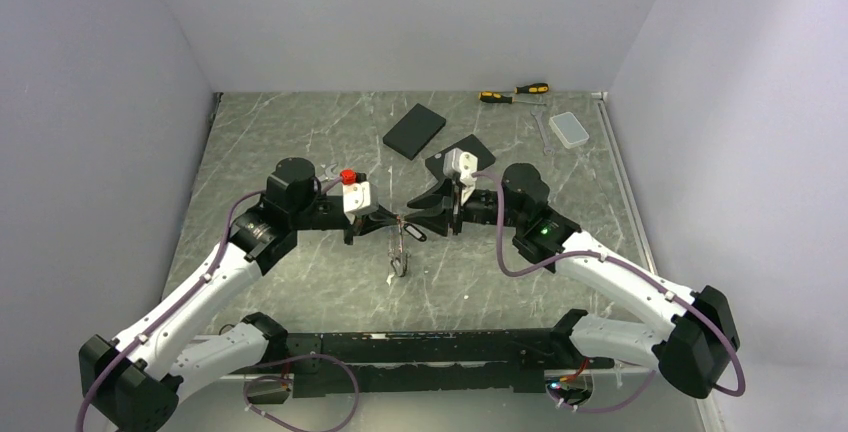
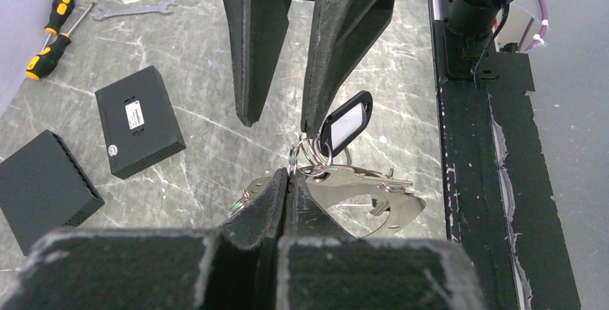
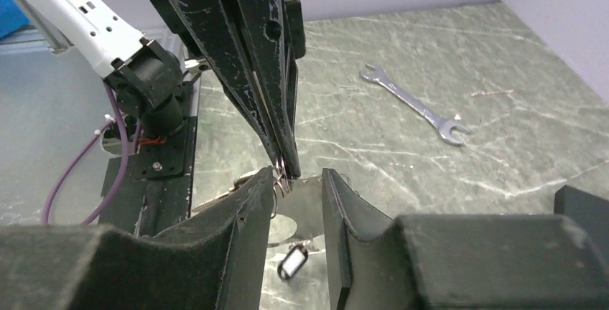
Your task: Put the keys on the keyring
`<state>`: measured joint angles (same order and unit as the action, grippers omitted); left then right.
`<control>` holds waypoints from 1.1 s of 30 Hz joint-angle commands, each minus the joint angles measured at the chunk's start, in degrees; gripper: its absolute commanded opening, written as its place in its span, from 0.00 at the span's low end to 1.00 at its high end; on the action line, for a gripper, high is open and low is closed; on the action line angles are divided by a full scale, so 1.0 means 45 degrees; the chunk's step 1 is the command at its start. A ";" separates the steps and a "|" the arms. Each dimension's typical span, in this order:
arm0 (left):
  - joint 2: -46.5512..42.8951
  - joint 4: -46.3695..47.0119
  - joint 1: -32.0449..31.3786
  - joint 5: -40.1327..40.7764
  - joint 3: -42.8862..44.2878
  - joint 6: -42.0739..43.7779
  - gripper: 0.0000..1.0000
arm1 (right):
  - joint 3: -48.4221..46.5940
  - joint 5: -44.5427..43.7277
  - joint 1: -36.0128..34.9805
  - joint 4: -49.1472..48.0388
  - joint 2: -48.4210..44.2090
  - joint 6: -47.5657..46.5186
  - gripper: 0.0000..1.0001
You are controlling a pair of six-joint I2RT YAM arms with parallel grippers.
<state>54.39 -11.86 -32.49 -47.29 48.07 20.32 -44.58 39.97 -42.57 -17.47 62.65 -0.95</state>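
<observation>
My left gripper point(image 1: 393, 220) is shut on the keyring, a thin grey metal loop point(image 1: 398, 260) that hangs below its tips over the table's middle. In the left wrist view the shut fingers point(image 2: 276, 195) pinch the metal where small split rings point(image 2: 307, 153) sit. Silver keys point(image 2: 359, 178) and a black tag with a white label point(image 2: 346, 120) hang from the loop point(image 2: 406, 208). My right gripper point(image 1: 415, 212) is open, facing the left one. In the right wrist view its gripper point(image 3: 298, 175) straddles the left gripper's tip. The tag point(image 3: 292, 263) dangles below.
Two black boxes point(image 1: 414, 130) point(image 1: 470, 149) lie behind the grippers. Yellow-and-black screwdrivers point(image 1: 515, 93), a wrench point(image 1: 541, 130) and a clear plastic box point(image 1: 570, 129) lie at the back right. A black frame rail point(image 1: 430, 347) runs along the near edge.
</observation>
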 commanded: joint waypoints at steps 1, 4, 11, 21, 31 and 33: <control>-0.0328 0.0428 -0.0026 0.0007 0.0310 0.0285 0.00 | -0.0574 -0.0459 0.0025 0.0464 -0.0181 0.0469 0.34; -0.0317 0.0391 -0.0026 0.0120 0.0313 0.0308 0.00 | -0.0483 -0.0299 0.0035 0.0416 -0.0283 0.1106 0.33; -0.0288 0.0293 -0.0044 0.0233 0.0351 0.0329 0.00 | -0.0429 0.0235 0.0026 0.0608 -0.0437 0.1824 0.33; -0.0234 0.0194 -0.0045 0.0388 0.0372 0.0368 0.00 | -0.0416 0.0616 0.0032 0.0206 -0.0456 0.2876 0.40; 0.0046 -0.0121 -0.0084 0.1477 0.0554 0.0315 0.00 | -0.0514 -0.0168 0.0007 0.1195 -0.0670 0.2971 0.40; 0.0113 -0.0177 -0.0082 0.1594 0.0605 0.0295 0.00 | -0.0263 -0.0108 -0.0010 0.0988 -0.0707 0.3135 0.39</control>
<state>54.57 -13.69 -32.64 -41.98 48.12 20.91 -44.86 40.40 -42.57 -12.43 60.77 11.81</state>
